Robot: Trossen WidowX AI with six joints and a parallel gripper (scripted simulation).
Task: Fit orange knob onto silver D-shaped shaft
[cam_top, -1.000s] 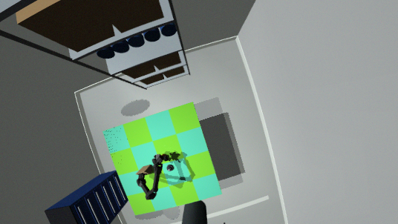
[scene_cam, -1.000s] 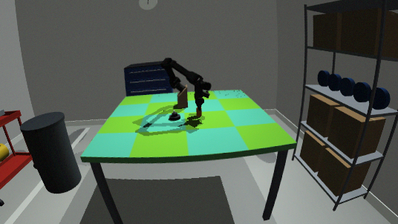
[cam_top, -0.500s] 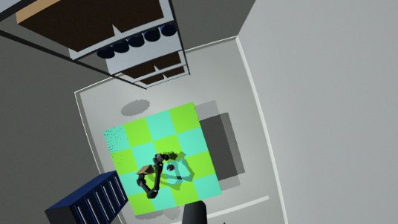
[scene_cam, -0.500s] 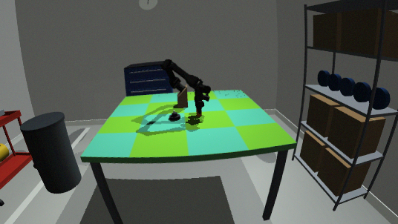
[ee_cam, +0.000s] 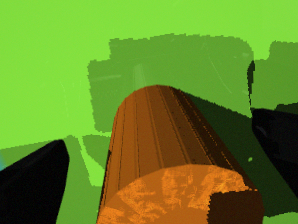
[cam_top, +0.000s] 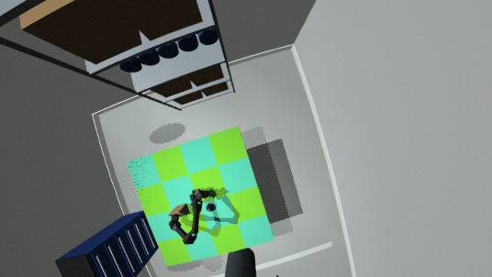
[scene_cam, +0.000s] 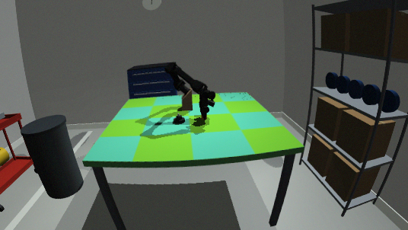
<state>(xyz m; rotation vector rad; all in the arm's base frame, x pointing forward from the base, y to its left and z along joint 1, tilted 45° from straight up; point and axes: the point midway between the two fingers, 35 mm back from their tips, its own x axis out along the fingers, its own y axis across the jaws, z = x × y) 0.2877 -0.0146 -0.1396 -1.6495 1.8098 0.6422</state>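
The orange knob [ee_cam: 160, 135] stands on a green square of the table, its top face cut off by the bottom edge of the wrist view. My gripper [cam_top: 213, 193] [scene_cam: 204, 117] [ee_cam: 160, 133] is open, with one finger on each side of the knob and a gap on both sides. The knob is mostly hidden by the gripper in the top and exterior views, and its hole cannot be seen. The dark round pedestal [cam_top: 210, 207] [scene_cam: 179, 120] stands on the table beside the gripper, with a small shaft on top. The shaft's flat side is too small to make out.
A brown block [cam_top: 179, 210] [scene_cam: 186, 101] stands near the arm on the checkered table [cam_top: 229, 142] [scene_cam: 164, 148]. A blue drawer cabinet [cam_top: 117, 243] [scene_cam: 152, 83] is behind the table. A dark bin [scene_cam: 53, 156] and a shelf rack [scene_cam: 359, 163] stand off to its sides.
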